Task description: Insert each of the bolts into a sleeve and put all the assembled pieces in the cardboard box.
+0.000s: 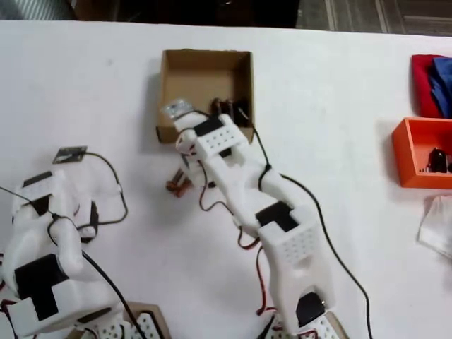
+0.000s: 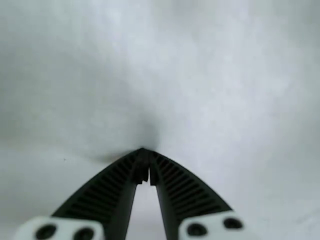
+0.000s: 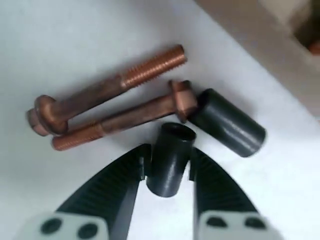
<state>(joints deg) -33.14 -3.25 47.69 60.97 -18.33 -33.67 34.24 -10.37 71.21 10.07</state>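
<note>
Pinching 1 sleeve (image 3: 171, 167), right fingers (image 3: 122, 180) aim its mouth at 2 bolts (image 3: 135, 114) 6 o'clock of the cardboard box (image 1: 205, 52), presumably for insertion; left fingers (image 2: 117, 186) closed, empty.

Clamped between the fingers (image 3: 125, 175) of the right gripper (image 3: 169, 162): first sleeve (image 3: 172, 145). Located just beyond the fingertips, crosswise to the gripper: near bolt (image 3: 127, 118). Located just behind it, side by side, heads at opposite ends: far bolt (image 3: 100, 92). Butted against the near bolt's head: second sleeve (image 3: 227, 122). Positioned farther out, past the second sleeve: cardboard box (image 3: 270, 50). Positioned over the table (image 2: 160, 75), well apart from these parts: left gripper (image 2: 143, 155).
</note>
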